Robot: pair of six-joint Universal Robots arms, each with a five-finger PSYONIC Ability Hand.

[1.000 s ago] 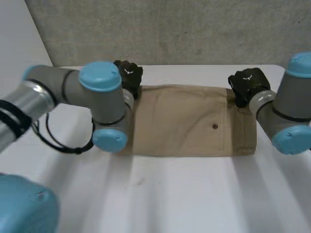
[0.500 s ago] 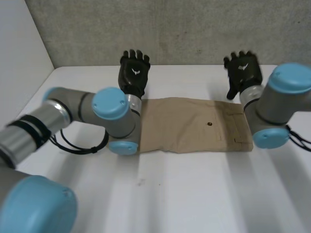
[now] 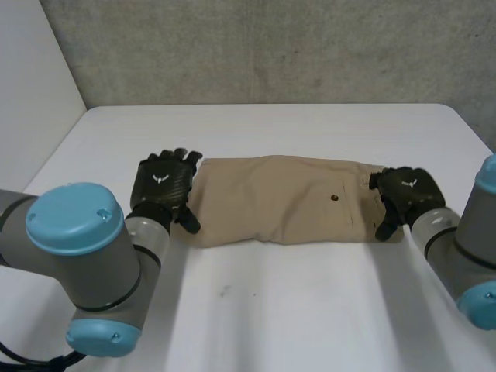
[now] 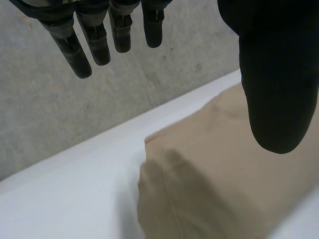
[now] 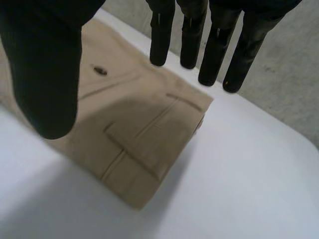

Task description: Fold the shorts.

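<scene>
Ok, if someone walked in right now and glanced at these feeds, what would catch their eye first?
Most likely the tan shorts, folded into a long band across the middle of the white table. Next come the two black hands, one at each end of the band. The left hand is at the plain end and the right hand at the end nearer the dark button, both open and holding nothing.
</scene>
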